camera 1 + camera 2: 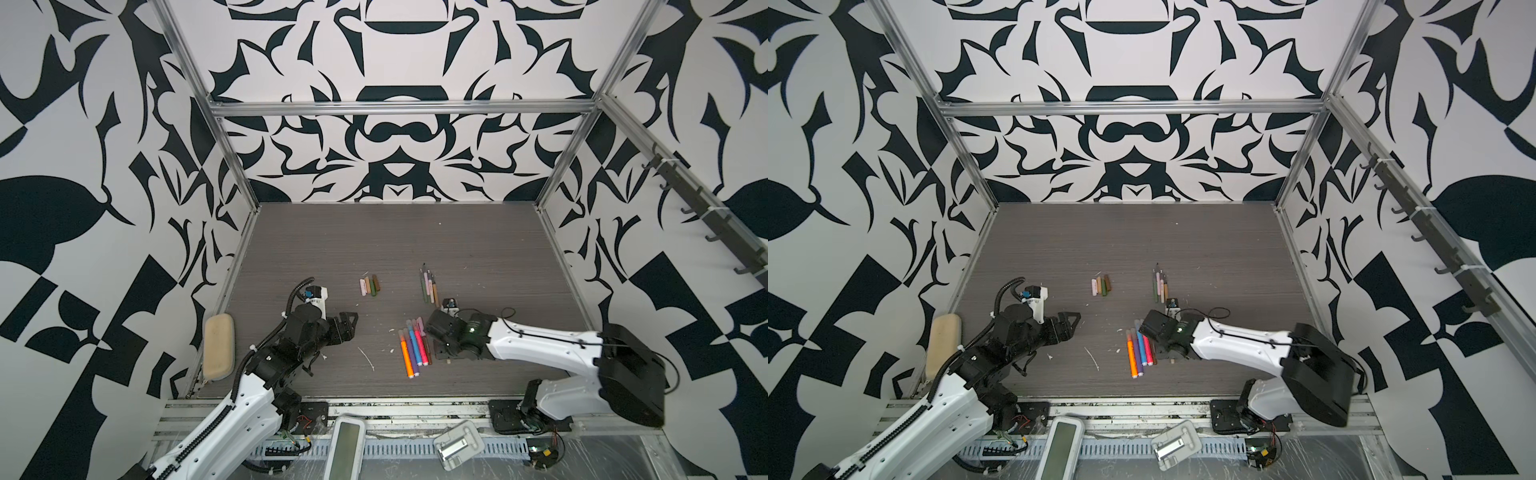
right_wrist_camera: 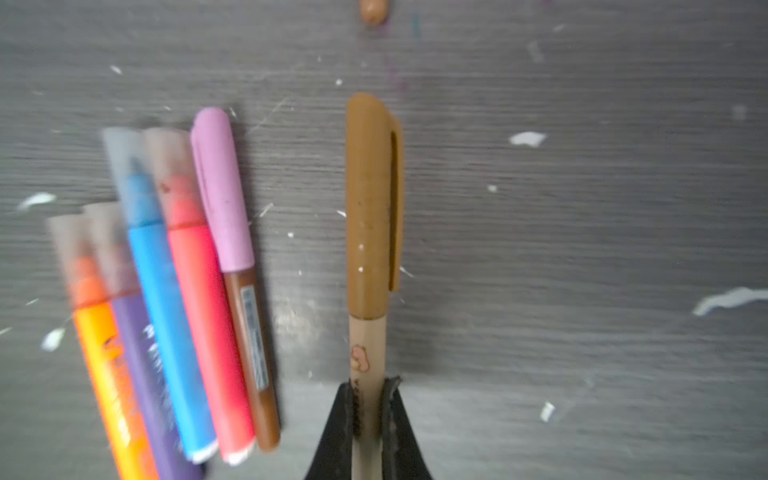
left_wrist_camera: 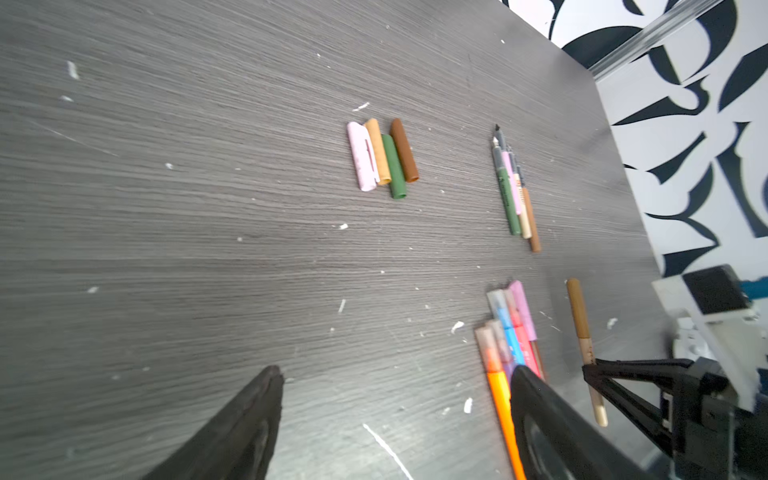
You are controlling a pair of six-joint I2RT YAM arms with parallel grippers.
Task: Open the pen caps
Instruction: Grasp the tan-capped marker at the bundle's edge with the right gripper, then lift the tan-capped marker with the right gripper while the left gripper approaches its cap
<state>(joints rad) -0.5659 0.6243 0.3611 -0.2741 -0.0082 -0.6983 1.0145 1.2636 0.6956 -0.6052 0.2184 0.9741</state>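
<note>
Status: right gripper (image 2: 369, 409) is clamped on the tan pen (image 2: 367, 349), with the jaws on the bare barrel just below the cap. The ochre cap (image 2: 371, 208) is on the pen, clip visible. The pen sticks straight out past the fingertips over the table (image 2: 582, 249). Can't tell if it touches the surface.

The left gripper (image 3: 395, 374) is released, jaws wide with nothing between them. It hovers low over the left part of the table, apart from all the pens.

The five capped markers (image 2: 166, 299) lie side by side, touching, just beside the tan pen: orange, purple, blue, red, and a brown one with a lilac cap. All their caps are on.

The four loose caps (image 3: 382, 158) lie touching in a row further back and left of centre: pink, tan, green, brown.

The uncapped pens (image 3: 515, 195) are a tight bundle of green, pink, tan and brown, tips toward the back wall. In both top views they sit right of the loose caps and well apart from them, just behind the right wrist.

There are white flecks (image 3: 457, 326) all over the table.
</note>
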